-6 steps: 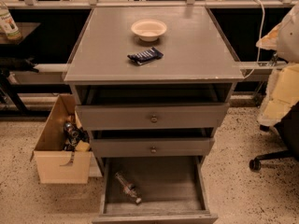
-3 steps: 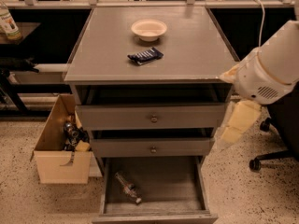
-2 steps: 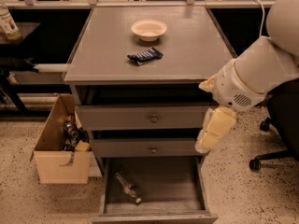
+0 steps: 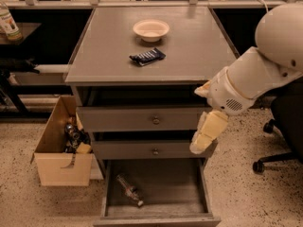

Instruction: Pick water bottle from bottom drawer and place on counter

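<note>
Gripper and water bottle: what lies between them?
Camera view: only bare floor of the open bottom drawer. The gripper hangs over its right side; the water bottle lies front left.

The tool [image 4: 204, 138] hangs at the right front edge of the cabinet [image 4: 118, 119], above the open bottom drawer [image 4: 165, 183] — the water bottle [image 4: 129, 190] lies inside, toward the left. On the counter [image 4: 199, 46] — a bowl [image 4: 151, 30] and a dark packet [image 4: 147, 56].

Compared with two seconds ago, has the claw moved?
Yes. The claw has moved left and down: it was off to the right of the counter, and now it hangs before the middle drawer's right end, above the open bottom drawer.
</note>
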Action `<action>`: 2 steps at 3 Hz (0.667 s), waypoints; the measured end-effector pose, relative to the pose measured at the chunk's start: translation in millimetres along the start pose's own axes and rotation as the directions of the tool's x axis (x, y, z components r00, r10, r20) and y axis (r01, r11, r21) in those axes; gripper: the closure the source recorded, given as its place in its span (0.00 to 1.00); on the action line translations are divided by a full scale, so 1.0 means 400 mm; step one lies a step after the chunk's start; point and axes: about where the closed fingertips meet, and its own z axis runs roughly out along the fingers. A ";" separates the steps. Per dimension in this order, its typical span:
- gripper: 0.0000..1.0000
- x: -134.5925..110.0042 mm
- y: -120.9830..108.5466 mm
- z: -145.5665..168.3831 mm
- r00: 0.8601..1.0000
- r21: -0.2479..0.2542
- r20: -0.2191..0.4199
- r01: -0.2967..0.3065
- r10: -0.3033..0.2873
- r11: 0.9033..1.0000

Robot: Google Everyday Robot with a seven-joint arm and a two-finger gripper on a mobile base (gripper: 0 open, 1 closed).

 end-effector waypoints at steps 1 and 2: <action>0.00 -0.005 -0.016 0.163 0.999 -0.049 0.049 -0.015 0.018 0.999; 0.00 -0.028 -0.022 0.324 0.993 -0.062 0.113 -0.036 0.043 0.997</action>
